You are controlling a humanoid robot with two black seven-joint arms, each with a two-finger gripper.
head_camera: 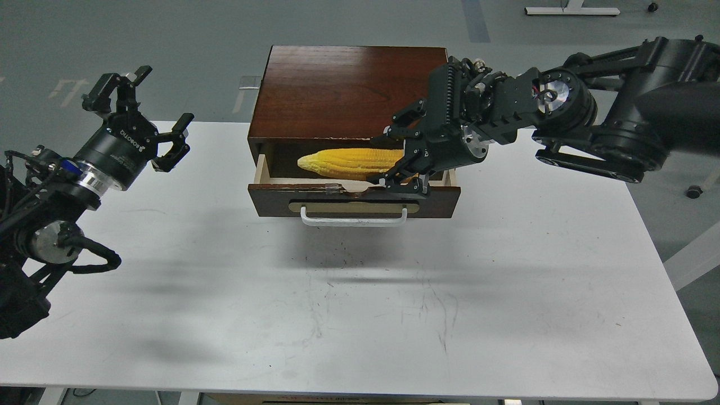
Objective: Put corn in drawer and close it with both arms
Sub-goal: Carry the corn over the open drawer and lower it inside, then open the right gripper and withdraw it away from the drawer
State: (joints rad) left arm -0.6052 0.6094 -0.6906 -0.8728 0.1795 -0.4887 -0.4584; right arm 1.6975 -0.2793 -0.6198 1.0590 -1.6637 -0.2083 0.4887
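Observation:
The yellow corn (346,162) lies lengthwise inside the open drawer (270,203), pointed end to the left. The drawer is pulled out of the dark wooden cabinet (337,84), and its white bar handle (353,220) faces me. My right gripper (380,160) is at the corn's thick right end with its fingers spread above and below it, open. My left gripper (167,94) is open and empty, held above the table's left side, well apart from the cabinet.
The white table (360,304) carries the cabinet at its far middle. The right arm's bulky joints (562,107) hang over the cabinet's right side. The grey floor lies beyond the table's far edge.

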